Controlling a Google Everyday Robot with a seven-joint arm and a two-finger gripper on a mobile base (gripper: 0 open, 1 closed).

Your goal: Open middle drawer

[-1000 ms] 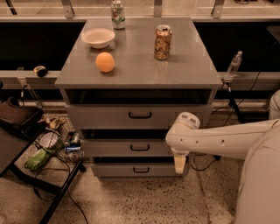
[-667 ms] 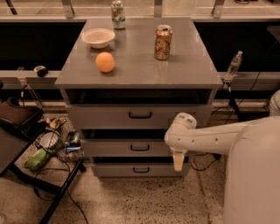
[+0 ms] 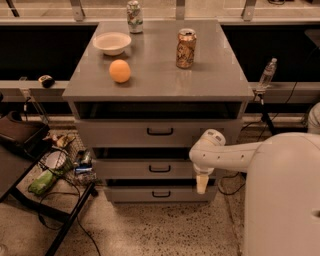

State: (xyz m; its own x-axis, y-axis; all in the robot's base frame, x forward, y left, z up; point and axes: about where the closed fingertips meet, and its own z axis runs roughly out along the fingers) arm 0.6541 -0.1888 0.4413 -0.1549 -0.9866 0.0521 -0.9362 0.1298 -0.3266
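Gripper [image 3: 201, 183] hangs pointing down off the white arm [image 3: 227, 155], in front of the rt end of the middle drawer [image 3: 135, 169]. Its tan tip reaches the dark gap above the bottom drawer [image 3: 130, 194], well rt of the middle drawer's black bar handle [image 3: 160, 169]. The pincer is spread; can't tell whether it touches the drawer front; it holds nothing that shows. The middle drawer sits 2nd of 3 in the grey cabinet [image 3: 235, 107], under the top drawer [image 3: 115, 133], and looks pushed in, front approx in line w/ the other two. Containers on the cabinet top: a pale bowl [image 3: 112, 43] at back left, only its pale inside showing; a gold-brown can [image 3: 185, 48] upright at centre-rt; a 2nd can [image 3: 134, 10] upright at the back edge, behind the bowl. An orange [image 3: 120, 71] lies just in front of the bowl, apart from it. On the rt ledge stands a clear bottle [image 3: 267, 74]. On the floor, left of the cabinet, a wire basket [image 3: 67, 159] holds mixed clutter, too jumbled to name.
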